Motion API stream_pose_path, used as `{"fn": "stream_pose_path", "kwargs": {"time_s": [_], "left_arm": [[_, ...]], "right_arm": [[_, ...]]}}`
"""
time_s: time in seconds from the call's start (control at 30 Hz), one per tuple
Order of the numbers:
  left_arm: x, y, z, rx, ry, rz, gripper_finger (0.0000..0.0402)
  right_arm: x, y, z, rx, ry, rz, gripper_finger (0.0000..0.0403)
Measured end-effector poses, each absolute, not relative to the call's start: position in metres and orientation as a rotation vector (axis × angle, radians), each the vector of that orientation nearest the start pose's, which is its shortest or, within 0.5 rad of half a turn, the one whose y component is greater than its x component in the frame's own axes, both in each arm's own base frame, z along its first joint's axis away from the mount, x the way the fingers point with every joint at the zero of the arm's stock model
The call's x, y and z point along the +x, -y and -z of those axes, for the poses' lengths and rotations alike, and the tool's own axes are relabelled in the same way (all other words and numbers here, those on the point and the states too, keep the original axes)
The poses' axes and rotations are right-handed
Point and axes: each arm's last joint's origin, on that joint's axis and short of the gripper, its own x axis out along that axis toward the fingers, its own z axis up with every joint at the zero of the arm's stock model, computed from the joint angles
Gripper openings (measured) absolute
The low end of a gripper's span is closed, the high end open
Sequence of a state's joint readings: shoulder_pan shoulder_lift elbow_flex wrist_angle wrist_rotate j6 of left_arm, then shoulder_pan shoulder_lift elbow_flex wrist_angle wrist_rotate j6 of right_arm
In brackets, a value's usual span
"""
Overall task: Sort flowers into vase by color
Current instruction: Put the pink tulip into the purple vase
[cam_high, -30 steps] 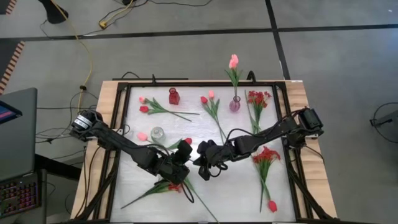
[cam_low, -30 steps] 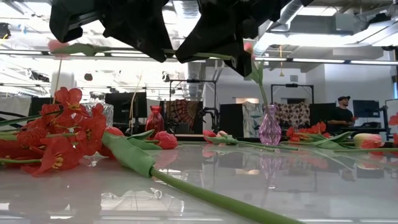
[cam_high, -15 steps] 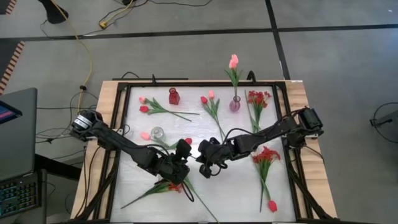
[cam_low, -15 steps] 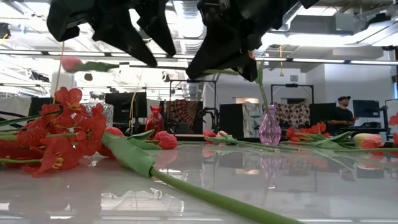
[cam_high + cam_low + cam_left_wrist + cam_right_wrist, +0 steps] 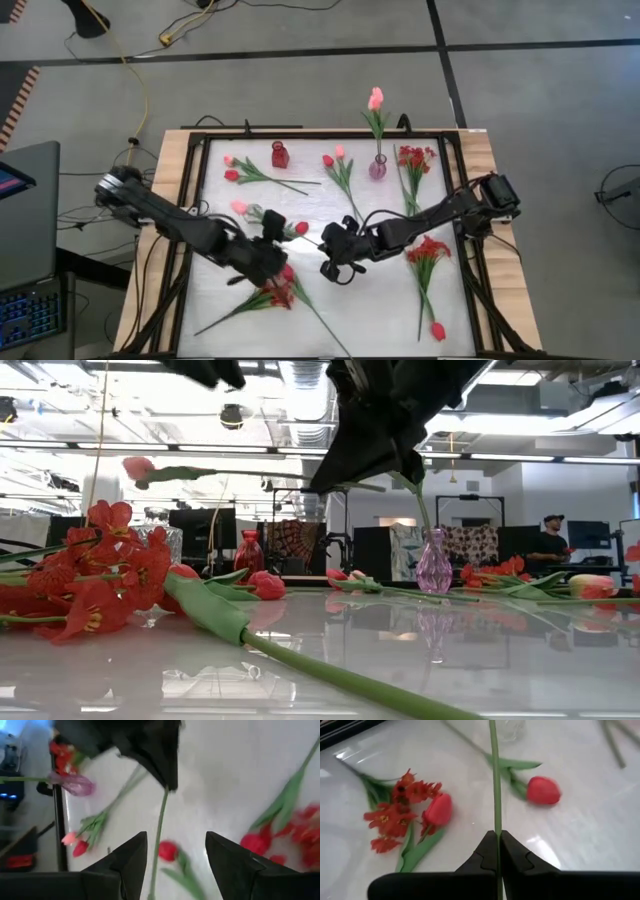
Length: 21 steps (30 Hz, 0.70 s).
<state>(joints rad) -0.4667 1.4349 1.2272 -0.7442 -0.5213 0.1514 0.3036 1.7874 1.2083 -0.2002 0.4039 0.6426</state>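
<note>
My right gripper (image 5: 325,246) is shut on the green stem of a pink tulip (image 5: 238,207) above the table's middle. The tulip's head (image 5: 138,468) hangs in the air over a clear glass vase (image 5: 254,213). My left gripper (image 5: 177,855) stands open just left of the right one. The held stem (image 5: 159,832) passes between its fingers without touching them. A red tulip (image 5: 542,790) lies on the table under the stem. A red vase (image 5: 279,155) and a purple vase (image 5: 378,167) holding a pink tulip (image 5: 375,98) stand at the far side. My right gripper pinches the tulip's stem (image 5: 495,822) between its two fingertips, at the part far from the head. The stem sticks out ahead of the fingertips, roughly in line with the fingers. The flower is lifted clear and lies about level, its head toward the table's left.
A red spray with a red tulip (image 5: 275,295) lies near the front edge. Another red spray (image 5: 428,250) and a tulip (image 5: 437,331) lie at the right. More flowers lie at the far side (image 5: 250,170), (image 5: 340,170), (image 5: 412,165). A black frame (image 5: 200,150) rims the table.
My left gripper has opened and let go of the tulip's stem. It has then risen, rolled and drawn back toward the table's left. My right gripper has turned in place and kept the stem. The tulip's head has swung a little toward the far edge.
</note>
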Motion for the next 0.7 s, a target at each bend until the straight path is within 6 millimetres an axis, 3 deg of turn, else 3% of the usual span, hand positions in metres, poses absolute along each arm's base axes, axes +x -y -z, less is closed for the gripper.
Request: {"fn": "stream_pose_path", "kwargs": {"time_s": [0.23, 0.5, 0.6, 0.7], "left_arm": [[0.226, 0.101, -0.31, 0.348, -0.436, 0.103, 0.019], [0.181, 0.082, -0.279, 0.027, 0.057, 0.236, 0.019], [0.168, 0.08, -0.263, -0.054, 0.138, 0.355, 0.019], [0.163, 0.077, -0.248, -0.141, 0.11, 0.379, 0.019]], "right_arm": [[0.367, -0.114, -0.218, 0.222, -0.542, 0.396, 0.0028], [0.371, -0.115, -0.226, 0.173, -0.448, 0.43, 0.0031], [0.373, -0.11, -0.227, 0.177, -0.424, 0.456, 0.0029], [0.376, -0.108, -0.231, 0.196, -0.389, 0.456, 0.0032]]}}
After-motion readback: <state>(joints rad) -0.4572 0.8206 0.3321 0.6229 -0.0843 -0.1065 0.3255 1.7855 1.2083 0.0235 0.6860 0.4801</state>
